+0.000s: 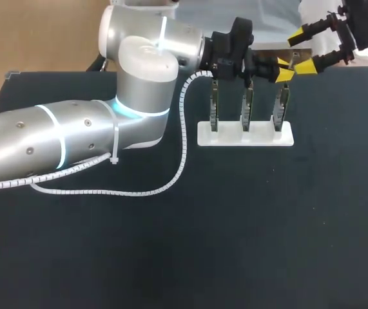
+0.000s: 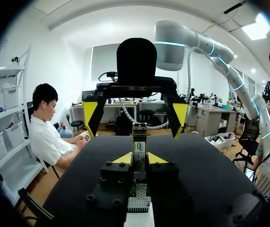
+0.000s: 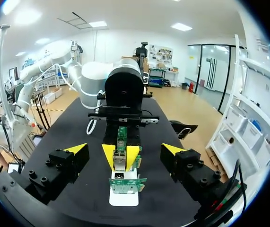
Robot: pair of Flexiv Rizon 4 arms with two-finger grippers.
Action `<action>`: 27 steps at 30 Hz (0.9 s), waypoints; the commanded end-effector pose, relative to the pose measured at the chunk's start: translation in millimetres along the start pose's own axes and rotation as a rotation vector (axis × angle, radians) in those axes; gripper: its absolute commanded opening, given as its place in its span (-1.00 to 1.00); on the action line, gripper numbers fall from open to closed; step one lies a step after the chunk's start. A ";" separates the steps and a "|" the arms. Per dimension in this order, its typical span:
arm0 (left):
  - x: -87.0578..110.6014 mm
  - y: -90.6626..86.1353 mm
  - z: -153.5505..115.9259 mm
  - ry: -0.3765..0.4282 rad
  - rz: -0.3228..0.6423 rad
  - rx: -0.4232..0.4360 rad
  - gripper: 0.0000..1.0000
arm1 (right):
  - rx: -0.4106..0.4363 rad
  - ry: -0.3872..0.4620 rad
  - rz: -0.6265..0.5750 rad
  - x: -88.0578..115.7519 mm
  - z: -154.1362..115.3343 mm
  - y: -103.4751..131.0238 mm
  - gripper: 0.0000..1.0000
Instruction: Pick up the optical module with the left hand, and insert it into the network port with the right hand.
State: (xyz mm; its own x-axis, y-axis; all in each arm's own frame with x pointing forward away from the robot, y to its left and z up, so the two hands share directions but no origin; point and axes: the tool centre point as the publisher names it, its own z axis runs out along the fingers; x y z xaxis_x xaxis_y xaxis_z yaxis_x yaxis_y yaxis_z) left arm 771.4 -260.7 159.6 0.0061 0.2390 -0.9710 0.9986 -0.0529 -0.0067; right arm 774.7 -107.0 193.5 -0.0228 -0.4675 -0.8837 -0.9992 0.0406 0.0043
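My left gripper [image 1: 285, 69] reaches across to the far right of the table and is shut on the small silver optical module [image 2: 139, 147], which points forward out of its yellow tips. It hovers just above the rightmost of three upright green port boards [image 1: 279, 111] in a white holder [image 1: 245, 136]. My right gripper [image 1: 303, 50] faces it from the far side, open wide, its fingers [image 2: 91, 112] spread to either side of the module. In the right wrist view the module [image 3: 119, 160] sits ahead, midway between my open right fingers [image 3: 75, 150], over a board [image 3: 126, 184].
The left arm's white coiled cable [image 1: 182, 135] hangs down onto the black tabletop [image 1: 235, 244] to the left of the holder. The other two boards [image 1: 214, 106] stand left of the held module.
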 end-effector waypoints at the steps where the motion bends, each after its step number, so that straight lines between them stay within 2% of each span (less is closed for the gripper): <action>1: -0.2 1.5 0.7 0.002 0.000 0.002 -1.00 | -0.005 -0.002 0.008 1.8 1.4 -0.1 1.00; 22: -0.2 1.5 0.7 0.002 0.000 0.002 -1.00 | 0.026 0.018 0.023 2.9 -0.8 4.0 1.00; 23: -0.2 1.5 0.7 0.002 0.000 0.002 -1.00 | 0.027 0.019 0.022 2.7 -0.8 4.4 0.59; 24: -0.2 1.5 0.7 0.002 0.000 0.002 -1.00 | 0.028 0.015 0.021 2.5 -0.7 4.8 -0.44; 25: -0.2 1.5 0.7 0.002 0.000 0.002 -1.00 | 0.028 0.013 0.020 2.2 -0.8 5.1 -1.00; 27: -0.2 1.5 0.7 0.002 0.000 0.002 -1.00 | 0.030 0.014 0.017 2.0 -0.7 5.3 -1.00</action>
State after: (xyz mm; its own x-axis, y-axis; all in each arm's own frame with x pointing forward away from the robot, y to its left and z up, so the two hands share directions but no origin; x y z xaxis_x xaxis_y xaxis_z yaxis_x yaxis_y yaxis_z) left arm 771.4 -260.7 159.6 0.0061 0.2390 -0.9710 0.9986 -0.0529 -0.0067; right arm 773.5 -108.9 192.1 -0.0424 -0.4779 -0.8774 -0.9976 0.0677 0.0114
